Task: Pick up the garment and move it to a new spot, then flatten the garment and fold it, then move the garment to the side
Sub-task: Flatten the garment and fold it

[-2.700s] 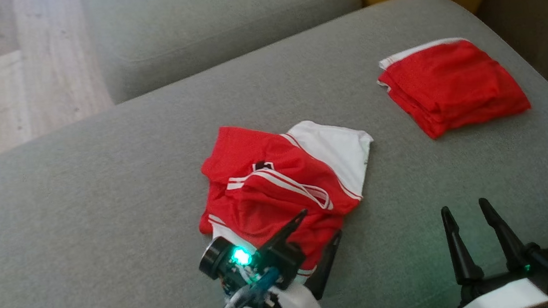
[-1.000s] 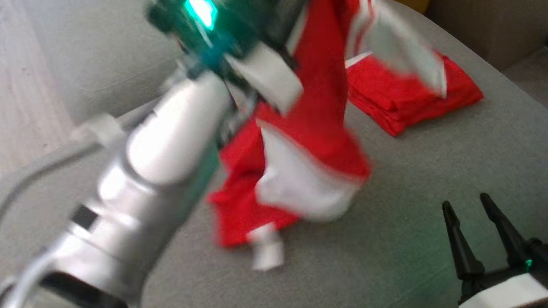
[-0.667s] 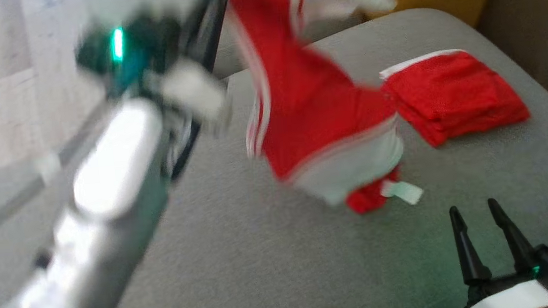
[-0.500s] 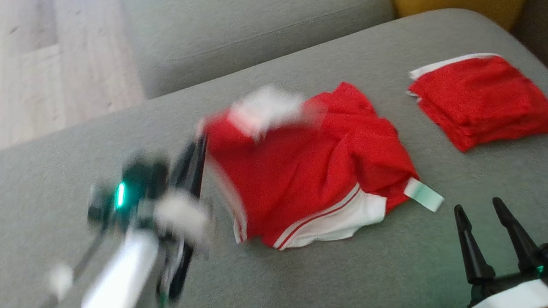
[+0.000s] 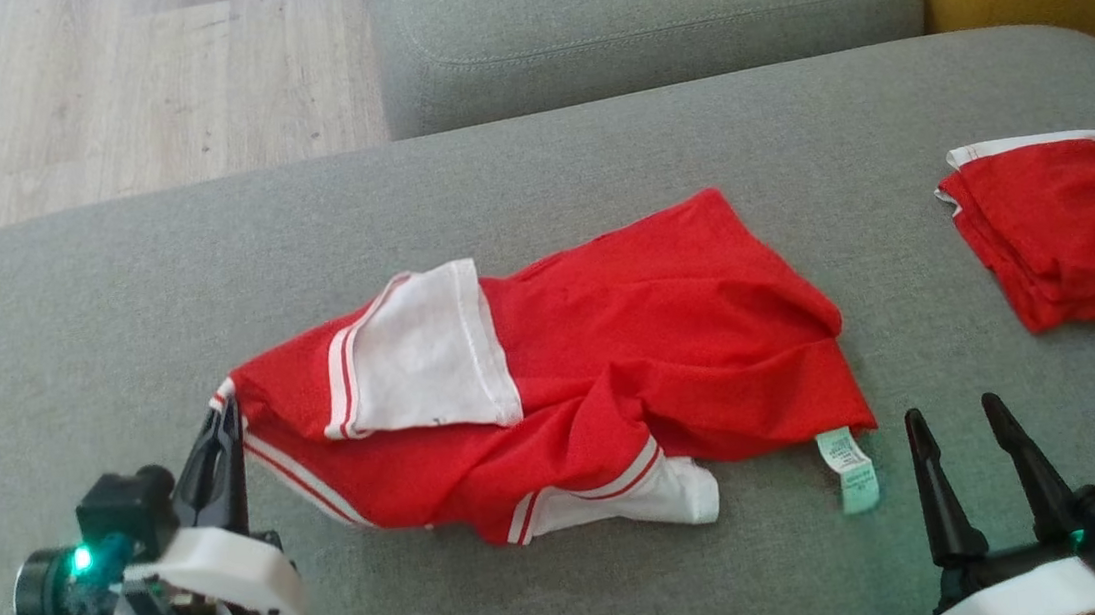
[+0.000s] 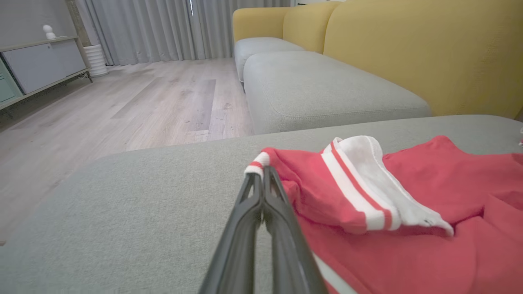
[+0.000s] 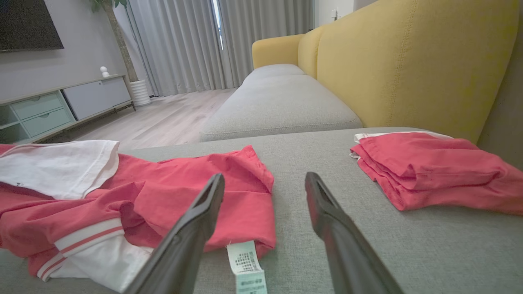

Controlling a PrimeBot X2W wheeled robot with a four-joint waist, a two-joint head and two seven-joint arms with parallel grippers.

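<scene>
Your left arm comes in low from 7 o'clock in the head view, its pale forearm and wrist just above the grey sofa cushion (image 5: pixel 593 152) and its fingers pointing toward 12 o'clock. The left gripper (image 5: pixel 229 413) is clenched, the two dark fingers pressed together along their whole length. In the left wrist view, the left gripper (image 6: pixel 261 170) pinches the red-and-white striped corner of the garment (image 6: pixel 408 253) right at its tips.

The garment (image 5: pixel 633 360) lies crumpled in the middle of the cushion, stretched from the pinched corner at 9 o'clock toward 3 o'clock. A white sleeve (image 5: pixel 421 355) is folded back over its left half, and a second white cuff (image 5: pixel 646 499) sticks out at its 6 o'clock edge. The care label (image 5: pixel 850 474) lies on the cushion at the garment's 4 o'clock corner.

Your right arm rests at 4 o'clock in the head view, fingers pointing to 12. The right gripper (image 5: pixel 950 407) is released, its jaws spread wide, and it holds nothing. It sits near the care label but apart from it. In the right wrist view, the right gripper (image 7: pixel 264 176) frames the garment's (image 7: pixel 184 188) nearest edge, with the label (image 7: pixel 245 261) lying between the fingers.

A second, folded red garment (image 5: pixel 1072 227) sits at 3 o'clock on the cushion, well apart from the first.
</scene>
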